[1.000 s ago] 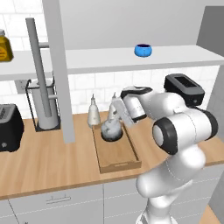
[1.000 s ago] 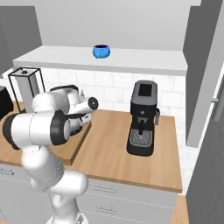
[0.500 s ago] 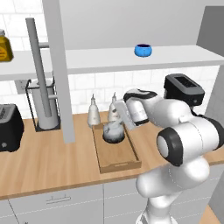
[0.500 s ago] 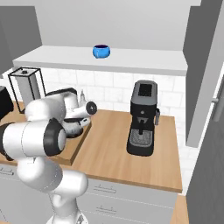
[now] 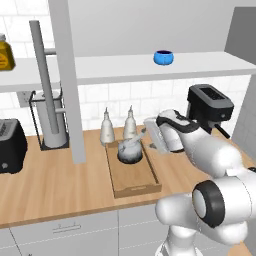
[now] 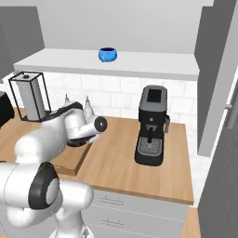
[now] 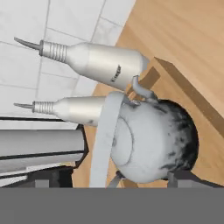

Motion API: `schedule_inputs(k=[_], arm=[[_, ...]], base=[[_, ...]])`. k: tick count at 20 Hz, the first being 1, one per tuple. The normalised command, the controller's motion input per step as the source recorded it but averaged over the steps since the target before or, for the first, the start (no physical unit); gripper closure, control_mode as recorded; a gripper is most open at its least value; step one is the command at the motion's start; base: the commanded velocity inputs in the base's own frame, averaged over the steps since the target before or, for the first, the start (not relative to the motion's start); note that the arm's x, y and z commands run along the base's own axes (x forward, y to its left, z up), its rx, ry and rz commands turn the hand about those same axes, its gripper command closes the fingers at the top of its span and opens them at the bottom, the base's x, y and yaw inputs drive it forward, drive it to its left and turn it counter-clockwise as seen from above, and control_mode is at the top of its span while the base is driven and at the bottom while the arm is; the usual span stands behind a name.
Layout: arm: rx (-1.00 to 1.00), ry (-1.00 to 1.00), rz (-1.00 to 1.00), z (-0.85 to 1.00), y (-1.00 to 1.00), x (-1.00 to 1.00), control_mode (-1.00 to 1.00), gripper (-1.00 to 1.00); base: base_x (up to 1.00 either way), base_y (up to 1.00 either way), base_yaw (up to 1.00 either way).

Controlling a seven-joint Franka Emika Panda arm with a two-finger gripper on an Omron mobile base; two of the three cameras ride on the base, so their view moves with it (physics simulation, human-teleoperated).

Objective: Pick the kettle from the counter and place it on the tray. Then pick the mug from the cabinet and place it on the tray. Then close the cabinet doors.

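The kettle (image 5: pixel 130 150) is seen a little below the middle of the left base view, standing upright in the far end of the tray (image 5: pixel 135 181), close to the two pale bottles (image 5: pixel 106 129) behind it, so the first step can be judged as done. The gripper (image 5: pixel 149 139) is found just right of the kettle, near its spout, and is turned sideways toward it. In the hand view the kettle (image 7: pixel 148 140) fills the centre with its arched handle across it, and the two dark fingertips (image 7: pixel 186 178) are seen low at either side of its body; it cannot be told whether they touch it or how far apart they stand. The mug (image 5: pixel 163 57) is placed in the upper middle of the left base view, on the white shelf of the cabinet (image 5: pixel 200 62), well apart from the arm, and is probably the next thing to be fetched. A cabinet door (image 5: pixel 65 75) hangs open in the upper left, so the shelf can be reached.
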Motion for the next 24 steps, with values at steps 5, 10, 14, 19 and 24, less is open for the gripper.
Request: schedule_inputs(k=[5, 10, 14, 19, 24], arm=[[-0.09, 0.04, 0.05, 0.82, -0.07, -0.6, -1.0, -1.0], [-0.1, 0.01, 0.13, 0.06, -0.09, -0.08, -1.0, -1.0], [-0.37, -0.03, 0.07, 0.95, -0.29, -0.46, -1.0, -1.0], [-0.56, 0.0, 0.0, 1.0, -0.07, -0.29, -1.0, -1.0], [-0.54, 0.01, -0.01, 0.77, -0.1, -0.16, -1.0, -1.0]], base=[[0.0, 0.0, 0.0], [0.0, 0.0, 0.0], [0.0, 0.0, 0.0], [0.0, 0.0, 0.0], [0.0, 0.0, 0.0]])
